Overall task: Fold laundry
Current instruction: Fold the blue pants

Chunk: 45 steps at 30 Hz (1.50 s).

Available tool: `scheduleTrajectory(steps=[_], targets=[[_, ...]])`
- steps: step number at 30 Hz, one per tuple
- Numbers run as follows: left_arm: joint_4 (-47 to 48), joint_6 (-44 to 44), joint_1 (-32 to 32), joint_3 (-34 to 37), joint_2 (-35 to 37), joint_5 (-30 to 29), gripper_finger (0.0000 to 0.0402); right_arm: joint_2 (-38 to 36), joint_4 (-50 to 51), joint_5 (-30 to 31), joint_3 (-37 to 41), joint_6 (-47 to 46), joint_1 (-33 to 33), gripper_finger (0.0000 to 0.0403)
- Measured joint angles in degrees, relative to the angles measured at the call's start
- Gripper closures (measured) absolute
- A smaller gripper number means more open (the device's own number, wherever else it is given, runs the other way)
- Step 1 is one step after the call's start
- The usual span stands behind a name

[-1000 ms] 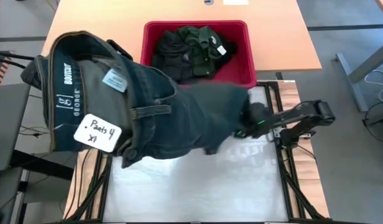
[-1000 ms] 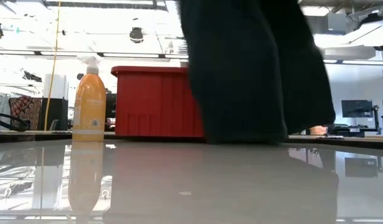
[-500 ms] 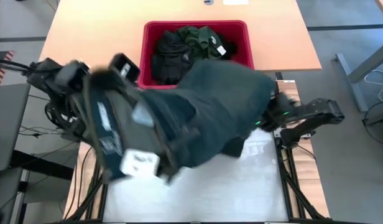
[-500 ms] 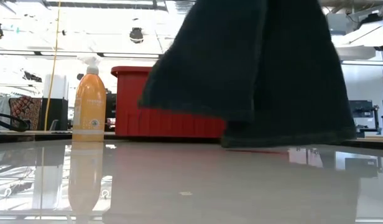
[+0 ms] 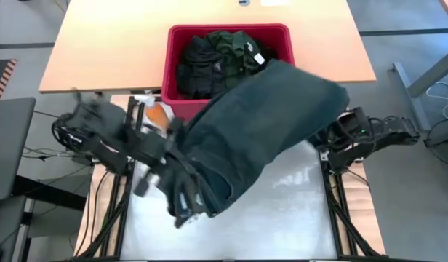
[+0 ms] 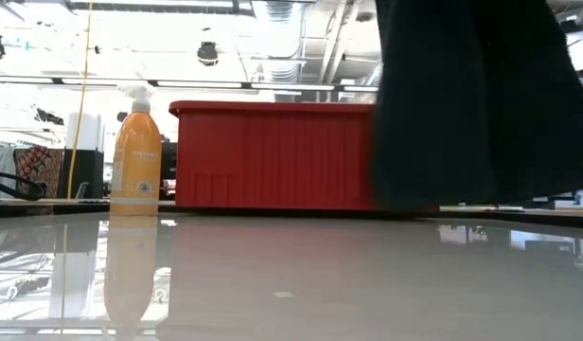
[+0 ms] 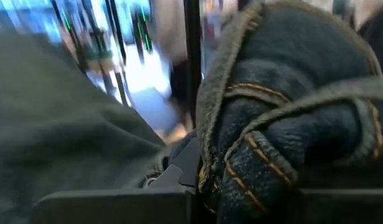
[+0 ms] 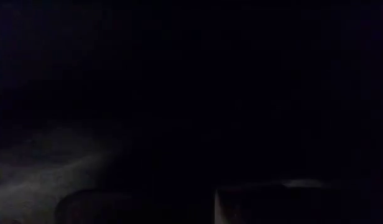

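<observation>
A pair of dark blue jeans (image 5: pixel 260 131) hangs in the air as a slanting band between my two arms, from the near left to the far right. My left gripper (image 5: pixel 188 170) is shut on its near-left end. In the left wrist view, bunched denim (image 7: pixel 285 143) with orange stitching fills the space at my left gripper (image 7: pixel 198 193). My right arm (image 5: pixel 369 135) reaches under the far-right end, and the cloth hides its gripper. The right wrist view is dark. More laundry (image 5: pixel 224 54), black and green, lies in the red basket (image 5: pixel 286 87). My left gripper is shut on a bunch of several stitched denim layers (image 7: pixel 241 168) at the jeans' near-left end. That end is lifted clear of the table. My right gripper is under the jeans' raised far-right end (image 5: pixel 318 98). The cloth covers the place of contact, so the part and hold do not show.
An orange spray bottle (image 6: pixel 136 152) stands left of the red basket (image 6: pixel 273 156) at the table's far side. The jeans' lower edge (image 6: pixel 481 194) hangs in front of the basket's right part. The glossy white tabletop (image 5: pixel 282 211) lies below.
My left gripper has gone down and toward the near edge and tipped from upward to about level. The spread waistband with its labels has swung down and bunched up. My right gripper has drawn back toward the right edge. The jeans' hanging end went right with it.
</observation>
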<state>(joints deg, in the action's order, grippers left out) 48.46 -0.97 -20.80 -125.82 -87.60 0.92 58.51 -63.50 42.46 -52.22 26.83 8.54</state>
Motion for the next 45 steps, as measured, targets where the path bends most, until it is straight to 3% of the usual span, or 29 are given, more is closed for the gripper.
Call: scheduleTrajectory(steps=[6, 11, 18, 24, 27, 35, 45], targets=[[-2.33, -9.29, 1.7, 9.23, -0.08, -3.4, 0.0338, -4.44, -5.41, -4.29, 5.56, -4.93, 0.0, 0.0385], [-0.89, -17.16, 4.22, 15.31, -0.05, -0.18, 0.0268, -4.58, -4.79, -7.74, 6.38, -5.65, 0.59, 0.0385], [7.91, -23.81, 6.19, 15.69, 0.66, 6.38, 0.0188, -5.57, -3.24, -9.92, 6.37, -2.87, 2.22, 0.0385], [14.0, -24.4, 6.23, 15.68, 1.54, 7.64, 0.0165, -5.97, -1.8, -10.25, 6.38, -2.77, 2.36, 0.0385], [14.94, -19.69, 6.23, 15.69, 1.5, 7.4, 0.0164, -6.01, -1.88, -10.27, 6.36, -3.13, 2.34, 0.0385], [15.43, 5.17, 5.94, 15.74, 1.48, 3.26, 0.0164, -7.54, -2.01, -12.25, 6.33, -8.04, 2.34, 0.0385], [18.71, 19.08, 5.92, 15.74, 2.66, -10.62, 0.0164, -11.29, -0.34, -12.41, 6.22, -9.27, 4.11, 0.0385]])
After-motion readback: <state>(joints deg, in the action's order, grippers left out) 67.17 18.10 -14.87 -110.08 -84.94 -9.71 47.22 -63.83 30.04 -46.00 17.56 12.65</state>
